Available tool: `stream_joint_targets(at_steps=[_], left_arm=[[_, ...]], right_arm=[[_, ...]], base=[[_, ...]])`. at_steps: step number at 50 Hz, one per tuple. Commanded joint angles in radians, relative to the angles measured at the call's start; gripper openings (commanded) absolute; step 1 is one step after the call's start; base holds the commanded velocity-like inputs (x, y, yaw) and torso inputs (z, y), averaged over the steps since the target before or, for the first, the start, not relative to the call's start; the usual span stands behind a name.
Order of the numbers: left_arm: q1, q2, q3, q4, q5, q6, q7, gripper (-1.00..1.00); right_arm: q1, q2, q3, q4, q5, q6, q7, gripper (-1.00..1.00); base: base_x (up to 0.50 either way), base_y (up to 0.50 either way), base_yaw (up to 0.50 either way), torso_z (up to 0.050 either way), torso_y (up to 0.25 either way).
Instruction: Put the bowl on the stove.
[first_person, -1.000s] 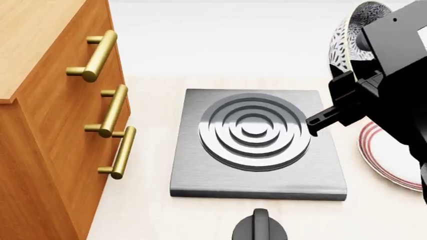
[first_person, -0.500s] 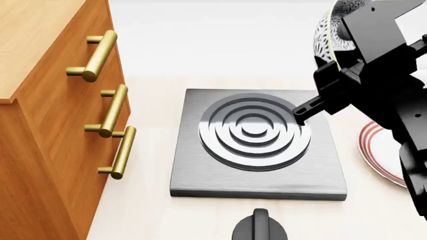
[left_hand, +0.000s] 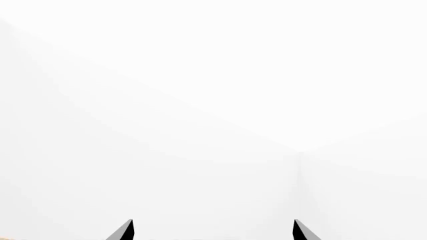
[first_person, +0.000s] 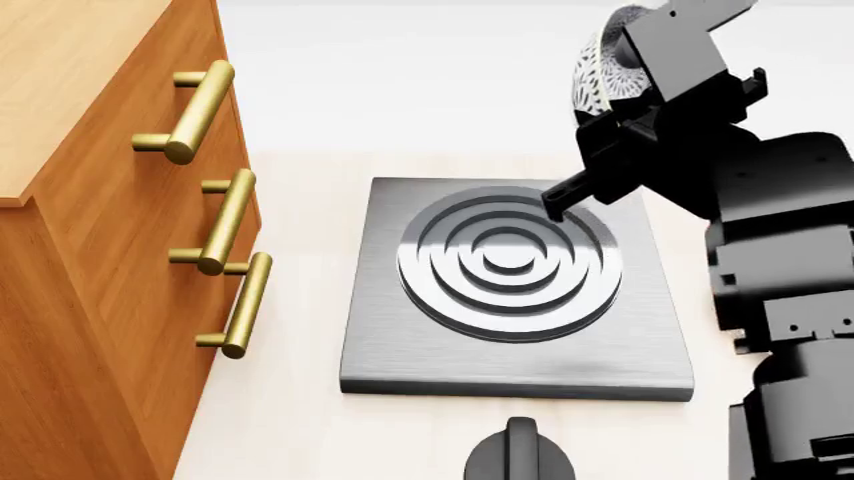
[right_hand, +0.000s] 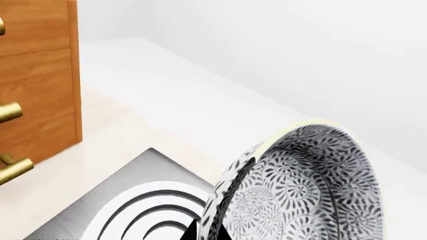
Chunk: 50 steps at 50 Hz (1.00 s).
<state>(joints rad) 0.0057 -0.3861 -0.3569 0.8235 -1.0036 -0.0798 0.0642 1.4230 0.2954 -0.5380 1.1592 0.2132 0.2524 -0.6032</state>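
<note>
Right arm has been swinging in from the plate side; the bowl (first_person: 607, 62), earlier out past the stove's edge, is now hanging above the stove's (first_person: 400, 340) far right corner. The plate is now hidden behind the arm. Transfer looks well along; lowering and release are still remaining.

Right tool (first_person: 601, 150) is clamping the bowl's rim, one finger inside and one outside in the right wrist view (bowl tilting steeply, nearly on edge). Bowl is sitting just beyond the tool, clear of the rings of the burner (first_person: 509, 264), not touching.

Left tool (left_hand: 212, 231) is pointing at blank wall, tips apart, holding nothing.

Desk (first_person: 300, 430) is carrying stove and knob (first_person: 521, 455).
</note>
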Motion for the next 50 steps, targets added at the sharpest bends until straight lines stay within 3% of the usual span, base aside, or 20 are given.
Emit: stream_joint_targets(at_steps=[1,29,36,50], left_arm=[[0.001,0.019,-0.026,-0.009,-0.033,0.018,0.03,1.0],[-0.012,0.036,-0.005,-0.027,0.055,0.031,0.017,1.0],[-0.017,0.03,-0.003,-0.031,0.046,0.025,0.004,1.0],[-0.008,0.041,-0.003,-0.024,0.066,0.049,0.016,1.0]], right_arm=[[0.047,-0.101,0.113,0.15,-0.135,-0.081,-0.089,-1.0],[0.042,-0.141,0.205,0.15,-0.212,-0.009,-0.123,-1.0],[0.044,-0.143,0.209,0.15,-0.211,-0.007,-0.12,-1.0],[0.044,-0.144,0.213,0.15,-0.212,-0.003,-0.124,-1.0]], base=[[0.0,0.0,0.0,0.0,0.0],[0.0,0.0,0.0,0.0,0.0],[0.0,0.0,0.0,0.0,-0.241],[0.0,0.0,0.0,0.0,-0.031]])
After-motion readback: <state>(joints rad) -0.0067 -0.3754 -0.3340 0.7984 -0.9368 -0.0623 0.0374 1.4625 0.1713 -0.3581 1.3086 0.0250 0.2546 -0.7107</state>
